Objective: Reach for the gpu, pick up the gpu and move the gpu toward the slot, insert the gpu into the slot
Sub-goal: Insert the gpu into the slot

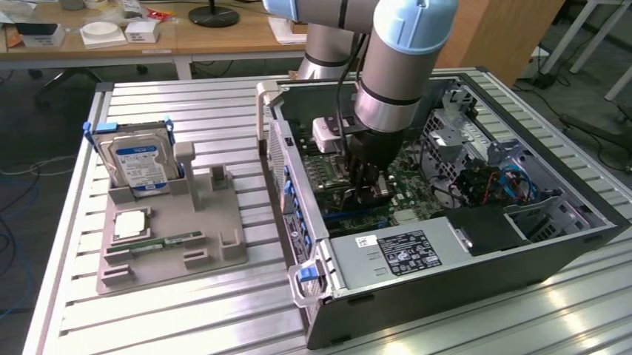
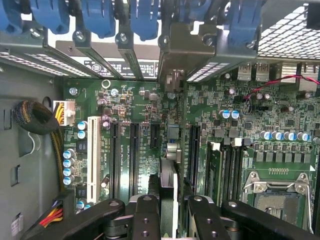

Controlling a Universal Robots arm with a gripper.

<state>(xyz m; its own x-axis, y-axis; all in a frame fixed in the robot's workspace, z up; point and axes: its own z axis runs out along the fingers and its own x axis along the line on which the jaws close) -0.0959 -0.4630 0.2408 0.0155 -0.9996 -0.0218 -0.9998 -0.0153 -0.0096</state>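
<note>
My gripper [image 1: 368,188] is low inside the open computer case [image 1: 296,185], just above the motherboard [image 1: 415,185]. In the wrist view the gripper [image 2: 170,197] is shut on the gpu [image 2: 168,180], a thin card seen edge-on between the black fingers [image 2: 145,215]. The card runs across the green board, parallel to the long black expansion slots [image 2: 134,150] beside it. Its pale metal end [image 2: 173,55] reaches the row of rear openings with blue latches. The slot under the card is hidden, so I cannot tell if the card is seated.
On the exterior view's left, a grey fixture [image 1: 217,244] holds a silver hard drive [image 1: 143,159] and a small green memory stick [image 1: 163,242]. The power supply [image 1: 400,251] fills the case's near end. The CPU socket [image 2: 277,192] and cable bundles [image 2: 37,117] flank the card.
</note>
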